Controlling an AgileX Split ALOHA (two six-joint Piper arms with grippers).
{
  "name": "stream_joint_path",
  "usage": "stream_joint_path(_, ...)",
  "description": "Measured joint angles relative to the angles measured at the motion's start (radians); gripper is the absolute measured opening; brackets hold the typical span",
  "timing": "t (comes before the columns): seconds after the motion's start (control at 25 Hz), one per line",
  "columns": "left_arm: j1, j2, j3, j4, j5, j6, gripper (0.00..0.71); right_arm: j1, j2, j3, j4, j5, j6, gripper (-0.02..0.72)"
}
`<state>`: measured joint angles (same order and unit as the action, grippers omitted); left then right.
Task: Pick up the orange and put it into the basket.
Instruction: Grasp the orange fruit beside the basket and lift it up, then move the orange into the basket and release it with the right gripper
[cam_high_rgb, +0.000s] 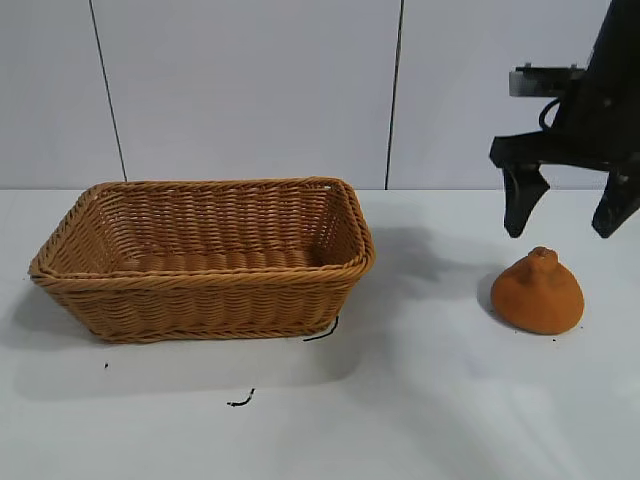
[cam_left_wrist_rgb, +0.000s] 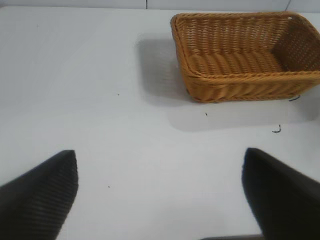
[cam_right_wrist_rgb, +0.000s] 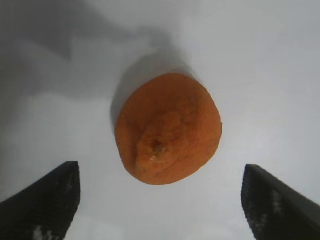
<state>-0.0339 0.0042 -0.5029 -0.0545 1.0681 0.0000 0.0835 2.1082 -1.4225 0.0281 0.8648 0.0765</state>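
Note:
The orange (cam_high_rgb: 539, 293), a rough orange-brown dome with a small knob on top, sits on the white table at the right. It also shows in the right wrist view (cam_right_wrist_rgb: 168, 129). My right gripper (cam_high_rgb: 568, 215) hangs open just above it, fingers pointing down and wide apart, empty. In the right wrist view the gripper (cam_right_wrist_rgb: 160, 187) has the orange just beyond its fingertips. The woven tan basket (cam_high_rgb: 205, 290) stands empty at the left. It also shows in the left wrist view (cam_left_wrist_rgb: 240, 82). My left gripper (cam_left_wrist_rgb: 160, 172) is open and empty over bare table, away from the basket.
Small black marks (cam_high_rgb: 240, 400) lie on the table in front of the basket. A white panelled wall runs behind the table. White tabletop lies between the basket and the orange.

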Motion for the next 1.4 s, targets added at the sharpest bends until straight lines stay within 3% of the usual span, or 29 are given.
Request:
stream_joint_path(0.12, 0.000, 0.000, 0.000, 0.000, 0.000, 0.000, 0.639, 0.000, 0.040, -0.001, 0.000, -0.009, 0.000, 0.628)
stream_joint_path(0.2, 0.000, 0.000, 0.000, 0.000, 0.000, 0.000, 0.639, 0.000, 0.043, -0.001, 0.000, -0.009, 0.000, 0.568)
stream_joint_path(0.24, 0.000, 0.000, 0.000, 0.000, 0.000, 0.000, 0.639, 0.000, 0.043, -0.002, 0.000, -0.009, 0.000, 0.508)
stream_joint_path(0.36, 0.000, 0.000, 0.000, 0.000, 0.000, 0.000, 0.639, 0.000, 0.043, -0.010, 0.000, 0.004, 0.000, 0.197)
stream_joint_path(0.44, 0.000, 0.000, 0.000, 0.000, 0.000, 0.000, 0.639, 0.000, 0.030, -0.025, 0.000, 0.028, 0.000, 0.079)
stream_joint_path(0.6, 0.000, 0.000, 0.000, 0.000, 0.000, 0.000, 0.639, 0.000, -0.004, -0.094, 0.000, 0.096, 0.000, 0.078)
stream_joint_path(0.88, 0.000, 0.000, 0.000, 0.000, 0.000, 0.000, 0.639, 0.000, -0.053, -0.368, 0.000, 0.246, 0.000, 0.078)
stream_joint_path(1.12, 0.000, 0.000, 0.000, -0.001, 0.002, 0.000, 0.639, 0.024, -0.053, -0.539, -0.008, 0.299, 0.000, 0.078)
stream_joint_path(1.4, 0.000, 0.000, 0.000, 0.000, 0.001, 0.000, 0.639, 0.167, -0.053, -0.593, -0.008, 0.312, 0.000, 0.078)
